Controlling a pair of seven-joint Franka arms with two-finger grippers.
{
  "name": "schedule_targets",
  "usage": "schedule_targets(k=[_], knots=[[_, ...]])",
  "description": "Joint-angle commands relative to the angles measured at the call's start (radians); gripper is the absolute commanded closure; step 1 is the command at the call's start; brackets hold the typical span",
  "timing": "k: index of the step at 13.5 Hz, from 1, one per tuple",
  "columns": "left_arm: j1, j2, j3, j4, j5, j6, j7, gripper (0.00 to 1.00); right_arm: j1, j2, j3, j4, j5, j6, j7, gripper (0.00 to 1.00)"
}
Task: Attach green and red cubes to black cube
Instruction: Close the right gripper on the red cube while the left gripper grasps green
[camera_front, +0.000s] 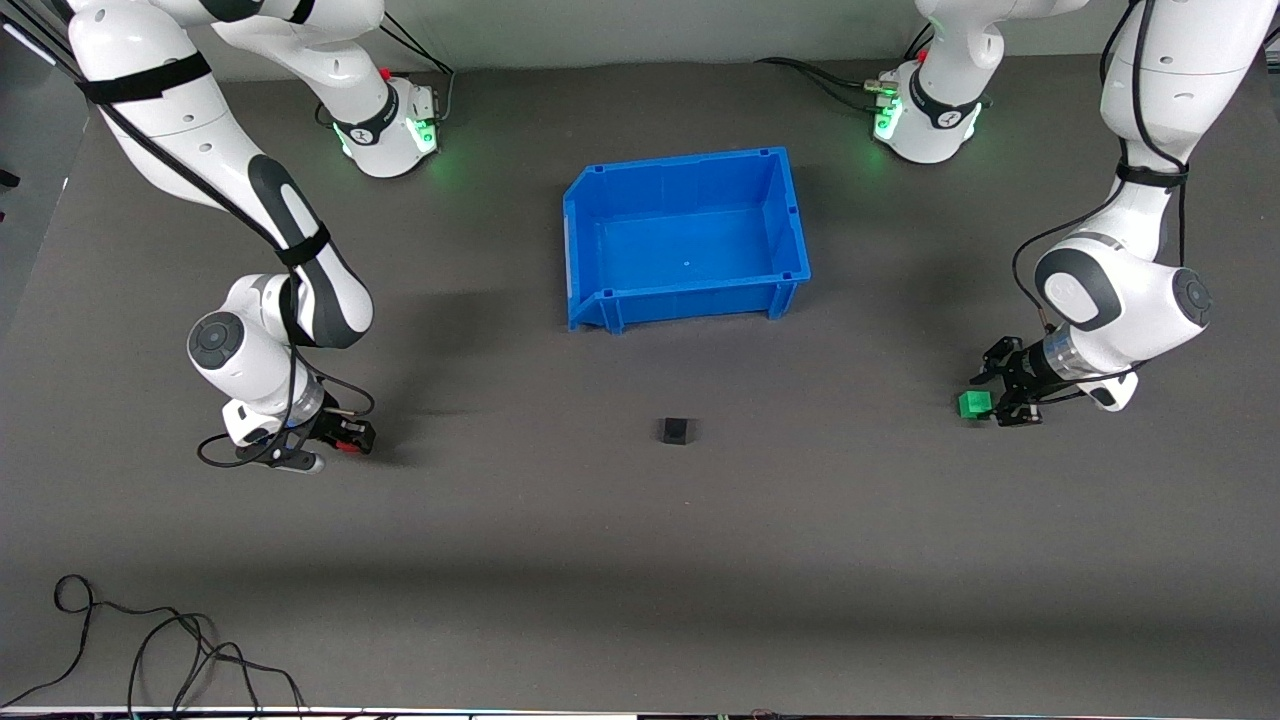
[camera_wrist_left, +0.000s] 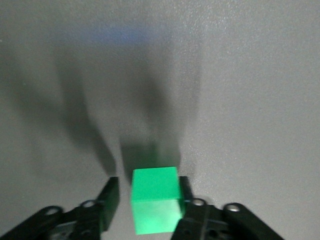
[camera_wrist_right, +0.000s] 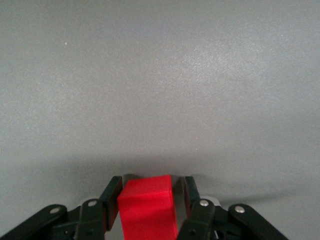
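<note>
Low on the tabletop (camera_front: 640, 560), the left gripper (camera_wrist_left: 148, 202) fingers are closing around the green cube (camera_wrist_left: 155, 199); the right gripper (camera_wrist_right: 146, 200) fingers are open around the red cube (camera_wrist_right: 148, 210). Between them sits the black cube (camera_front: 675, 430), nearer than the blue bin (camera_front: 580, 215).

Grey table (camera_front: 640, 560), blue bin (camera_front: 600, 240), black cube (camera_front: 675, 430)

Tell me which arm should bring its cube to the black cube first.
Slight edge to the left. Left gripper has the green cube between its fingers, right gripper the red cube. Both sit similarly far from the black cube; green shows more clearly.
</note>
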Motion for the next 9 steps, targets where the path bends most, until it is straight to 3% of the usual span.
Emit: schedule_targets(k=[1, 5, 7, 9], knots=[[-0.008, -0.006, 0.005, -0.001, -0.022, 0.007, 0.022, 0.82, 0.002, 0.032, 0.002, 0.032, 0.021, 0.007, 0.000, 0.42], [-0.008, -0.011, 0.005, 0.001, -0.022, 0.001, 0.022, 0.83, 0.004, 0.038, 0.002, 0.032, 0.023, 0.007, 0.000, 0.44], [-0.007, -0.017, 0.005, 0.002, -0.022, -0.002, 0.022, 0.83, 0.004, 0.037, 0.003, 0.032, 0.023, 0.007, 0.000, 0.72], [-0.007, -0.020, 0.005, 0.004, -0.022, -0.005, 0.020, 0.83, 0.004, 0.037, 0.003, 0.032, 0.023, 0.006, 0.000, 0.77]])
